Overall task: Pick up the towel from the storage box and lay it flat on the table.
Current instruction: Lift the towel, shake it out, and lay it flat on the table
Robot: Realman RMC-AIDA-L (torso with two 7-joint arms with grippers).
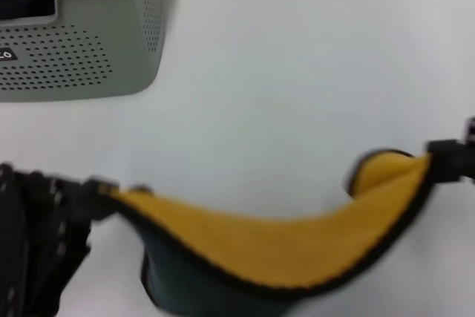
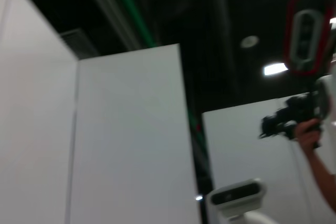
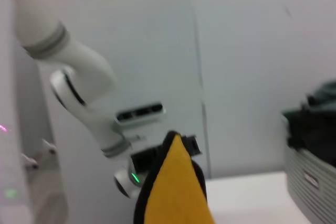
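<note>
Nearest the robot, the towel (image 1: 274, 246) hangs stretched between the two arms, clear of the storage box (image 1: 82, 42) and above the near part of the white counter (image 1: 297, 87). Its long axis runs side to side across the head view, yellow face up and toward the camera, the dark green side showing underneath at the sagging middle, a black border along the lower edge. The middle droops lowest, and whether it touches the counter there I cannot tell.

The left tool (image 1: 104, 189) is at the towel's left corner, low at the near left, and is clamped on that corner. The right tool (image 1: 444, 159) is at the far right edge and pinches the opposite corner, which sits a little higher, so the cloth slopes up to the right. In the right wrist view the yellow cloth rises to a point close to the camera, with the other white arm beyond it.

Both arms being on the cloth, the coming move probably turns on lowering the two corners evenly to spread the towel on the open counter ahead.

Farther back, the box stands at the far left corner, well apart from the towel.
</note>
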